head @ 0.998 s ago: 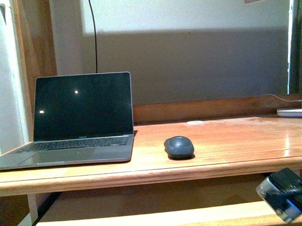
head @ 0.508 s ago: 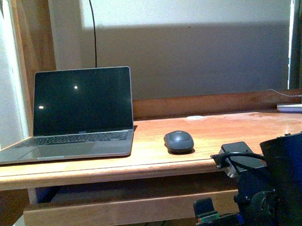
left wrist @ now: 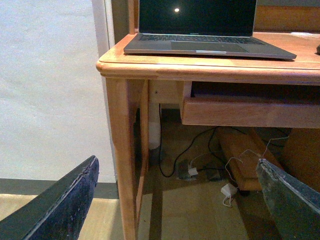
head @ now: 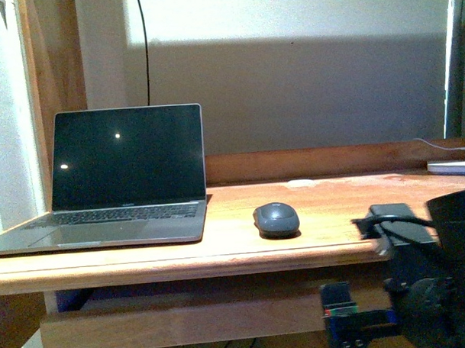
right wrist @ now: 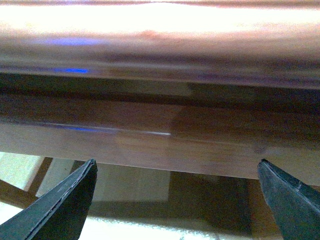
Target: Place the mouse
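Judging progress at 0 steps done, I see the mouse (head: pixel 276 218) ungrasped at frame center on the desk (head: pixel 220 258), with both my pincers (right wrist: pixel 175 200) spread wide and empty below its edge.

The right arm (head: pixel 434 266) is blurred and cut off at the front view's edge — its end effector only partly seen.

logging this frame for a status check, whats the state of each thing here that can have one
Silver laptop with black screen: lid open, screen dark, on the wooden desk.
Small dark grey domed plastic mouse: resting on the desk, right of the laptop, nothing gripping it.
Wooden drawer under the desk: pulled partly out.
Left gripper: fingers open, empty.
Right gripper: fingers open, empty, facing the desk edge.
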You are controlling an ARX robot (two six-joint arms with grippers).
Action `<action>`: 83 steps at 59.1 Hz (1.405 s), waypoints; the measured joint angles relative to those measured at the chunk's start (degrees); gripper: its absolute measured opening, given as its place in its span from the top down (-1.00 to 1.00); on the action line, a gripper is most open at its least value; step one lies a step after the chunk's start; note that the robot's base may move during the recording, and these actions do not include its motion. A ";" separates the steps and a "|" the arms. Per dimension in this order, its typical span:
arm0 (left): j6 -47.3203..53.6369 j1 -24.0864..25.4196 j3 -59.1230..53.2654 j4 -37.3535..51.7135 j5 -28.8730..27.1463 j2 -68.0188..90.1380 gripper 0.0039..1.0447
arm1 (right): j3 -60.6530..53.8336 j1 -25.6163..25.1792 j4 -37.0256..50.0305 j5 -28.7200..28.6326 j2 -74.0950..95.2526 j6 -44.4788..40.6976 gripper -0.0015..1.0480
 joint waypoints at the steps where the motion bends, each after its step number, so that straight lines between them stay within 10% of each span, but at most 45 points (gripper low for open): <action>1: 0.00 0.00 0.00 0.00 0.00 0.00 -0.86 | -1.09 -0.61 0.00 -0.68 -1.46 0.20 -0.86; 34: 0.00 0.00 0.00 0.00 0.00 0.00 -0.86 | -34.34 -15.96 -15.02 -25.18 -55.71 14.88 -0.86; 43: 0.00 0.00 0.00 0.00 -0.02 0.00 -0.86 | -39.63 -5.03 -25.46 -19.30 -74.42 19.12 -0.86; 49: 0.00 0.00 0.00 0.00 0.07 0.00 -0.86 | -41.48 5.53 -23.89 8.39 -82.36 9.55 -0.55; 54: 0.00 0.00 0.00 0.00 0.07 0.00 -0.86 | -42.84 5.44 -28.63 19.89 -89.05 2.29 -0.29; 76: 0.00 0.00 0.00 0.00 0.09 0.00 -0.86 | -45.18 -9.75 -32.98 7.91 -97.57 -3.41 0.93; 83: 0.00 0.00 0.00 0.00 0.09 -0.02 -0.86 | -45.90 -12.92 -33.46 4.66 -98.53 -3.65 0.94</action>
